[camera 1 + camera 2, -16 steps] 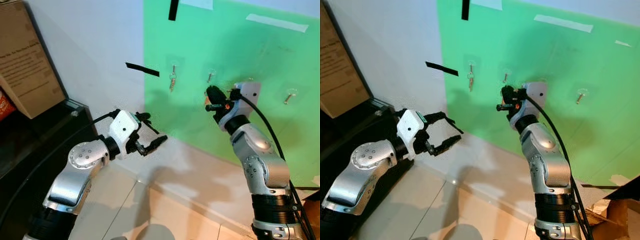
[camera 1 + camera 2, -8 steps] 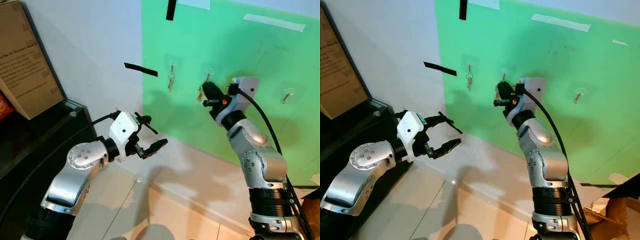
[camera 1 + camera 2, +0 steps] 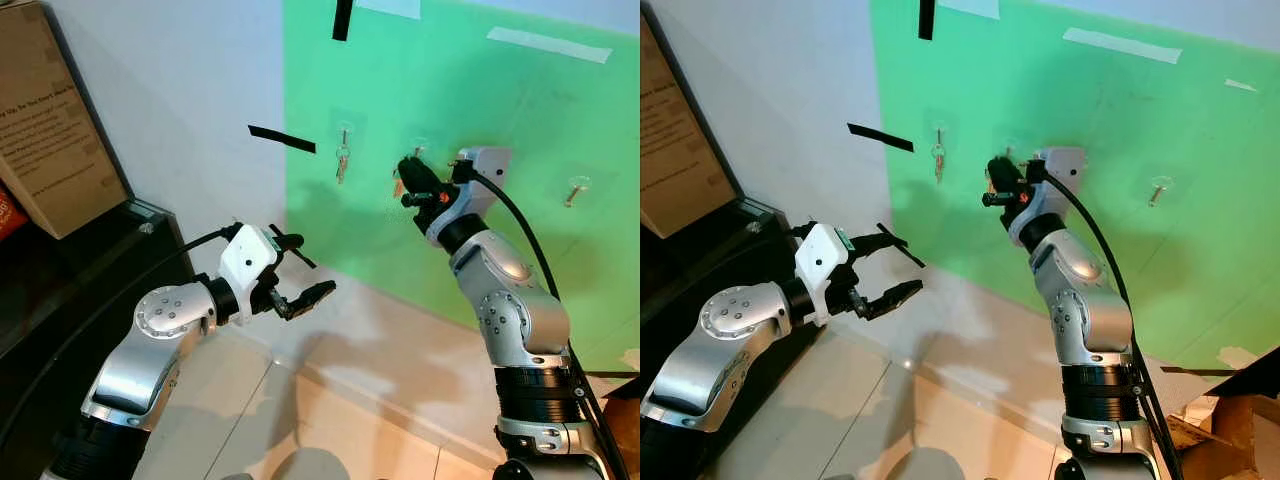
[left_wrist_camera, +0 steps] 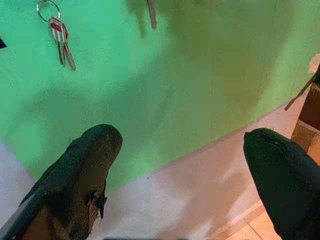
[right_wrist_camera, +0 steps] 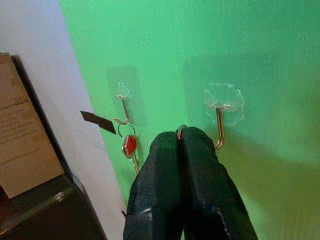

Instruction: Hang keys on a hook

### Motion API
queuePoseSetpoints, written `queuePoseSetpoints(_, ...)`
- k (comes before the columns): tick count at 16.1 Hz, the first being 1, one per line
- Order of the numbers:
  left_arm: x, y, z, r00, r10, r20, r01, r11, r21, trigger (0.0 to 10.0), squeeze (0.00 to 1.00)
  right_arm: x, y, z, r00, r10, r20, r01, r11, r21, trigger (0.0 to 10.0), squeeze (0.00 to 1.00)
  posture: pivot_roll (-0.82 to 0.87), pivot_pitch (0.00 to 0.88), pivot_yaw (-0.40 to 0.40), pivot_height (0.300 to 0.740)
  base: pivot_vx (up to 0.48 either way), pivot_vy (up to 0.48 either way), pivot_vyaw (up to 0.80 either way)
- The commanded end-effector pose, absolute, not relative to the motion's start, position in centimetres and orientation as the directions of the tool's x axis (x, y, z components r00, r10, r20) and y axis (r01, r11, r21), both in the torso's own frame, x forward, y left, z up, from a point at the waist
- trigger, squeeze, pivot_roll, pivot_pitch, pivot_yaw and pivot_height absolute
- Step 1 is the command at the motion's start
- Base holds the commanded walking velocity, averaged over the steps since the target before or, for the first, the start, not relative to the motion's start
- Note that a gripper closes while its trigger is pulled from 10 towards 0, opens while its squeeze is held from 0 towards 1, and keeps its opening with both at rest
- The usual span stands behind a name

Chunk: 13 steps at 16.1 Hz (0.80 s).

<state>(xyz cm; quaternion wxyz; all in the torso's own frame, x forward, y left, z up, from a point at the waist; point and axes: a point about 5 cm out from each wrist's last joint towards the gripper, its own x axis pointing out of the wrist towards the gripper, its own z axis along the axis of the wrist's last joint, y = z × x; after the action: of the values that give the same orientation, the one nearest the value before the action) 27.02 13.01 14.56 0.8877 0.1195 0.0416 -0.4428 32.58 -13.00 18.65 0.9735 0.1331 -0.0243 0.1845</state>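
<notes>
Keys (image 3: 399, 186) were pinched in the right gripper (image 3: 408, 172), which in the left eye view was raised against the green panel (image 3: 520, 120) just below and beside a clear adhesive hook (image 3: 418, 149). Another set of keys (image 3: 342, 163) already hung from the neighbouring hook (image 3: 344, 132), and a further hook (image 3: 578, 186) sat well apart on the robot's right. The left gripper (image 3: 297, 275) hung lower, near the white wall (image 3: 180, 100), fingers spread and holding nothing.

From the right eye view the same arrangement showed: the right gripper (image 3: 997, 180) sat tight to the panel, at about the hook's height (image 3: 1008, 148).

Through the left wrist view, the two black fingers (image 4: 85, 170) stood wide apart over the panel's foot, with the hanging keys (image 4: 61, 39) above.

Looking along the right wrist view, the fingers (image 5: 172, 165) were pressed together on a thin metal ring (image 5: 180, 131), and the empty hook (image 5: 219, 125) stood just beside them, its upturned tip near the ring but apart from it.

My judgement: the ring was mostly buried between the pads, so little loop was free to catch the tip. A push could slide it past the hook or press on the adhesive mount. Letting go before the ring sat over the tip would drop the keys to the floor.
</notes>
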Motion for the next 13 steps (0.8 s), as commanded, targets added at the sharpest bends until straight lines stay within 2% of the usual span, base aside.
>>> queuePoseSetpoints(1, 26.8, 12.8, 14.9, 0.592, -0.787, -0.177, 0.805, 0.564, 0.186, 10.0, 0.0, 32.8, -12.9, 19.3, 0.927, 0.359, 0.108, -0.375, 0.89, 0.261, 10.0, 0.0, 0.01, 0.0, -0.032, 0.74, 0.0, 0.0, 0.0)
queuePoseSetpoints(7, 26.9, 12.8, 15.0, 0.593, -0.785, -0.179, 0.804, 0.565, 0.187, 10.0, 0.0, 33.7, -14.4, 18.9, 0.965, 0.25, 0.073, -0.26, 0.919, 0.295, 10.0, 0.0, 0.02, 0.0, -0.033, 0.74, 0.0, 0.0, 0.0)
queuePoseSetpoints(13, 26.9, 12.8, 14.9, 0.59, -0.786, -0.184, 0.806, 0.562, 0.186, 10.0, 0.0, 32.9, -15.5, 17.3, 0.98, 0.2, 0.007, -0.192, 0.928, 0.321, 10.0, 0.0, 0.02, 0.0, -0.032, 0.74, 0.0, 0.0, 0.0)
